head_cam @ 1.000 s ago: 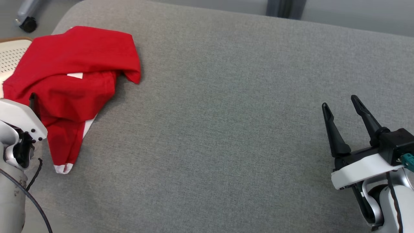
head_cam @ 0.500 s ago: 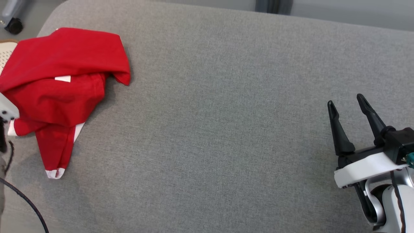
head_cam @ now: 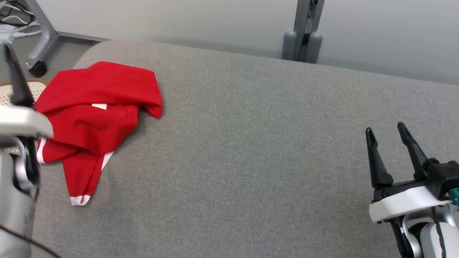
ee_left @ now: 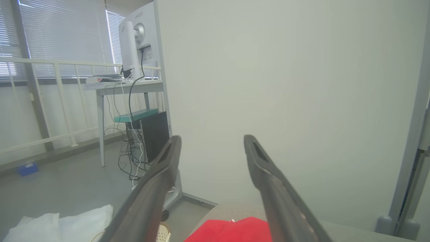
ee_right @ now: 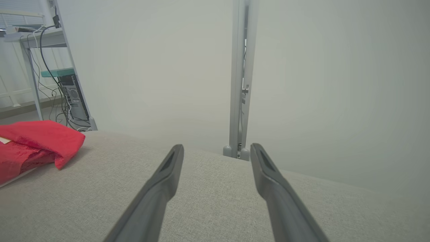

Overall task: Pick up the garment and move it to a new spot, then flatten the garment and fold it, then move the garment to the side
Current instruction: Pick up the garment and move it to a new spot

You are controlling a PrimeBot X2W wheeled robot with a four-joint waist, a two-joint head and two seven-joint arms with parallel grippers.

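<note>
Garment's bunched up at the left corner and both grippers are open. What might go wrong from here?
1. The red garment lies crumpled at the left edge of the grey pad; a nudge may push it off.
2. Its layers overlap, so the left gripper may pinch several folds together.
3. The right gripper is far off, so flattening with both needs a long reach.

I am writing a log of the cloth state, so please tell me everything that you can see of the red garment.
The red garment looks like soft, matte cloth, with white trim at its hems and a small white label. It is crumpled and folded over itself, not flat. It lies near the far left corner of the grey cushion, with one narrow part pointing toward the robot. It rests on the cushion, and nothing holds it.
</note>
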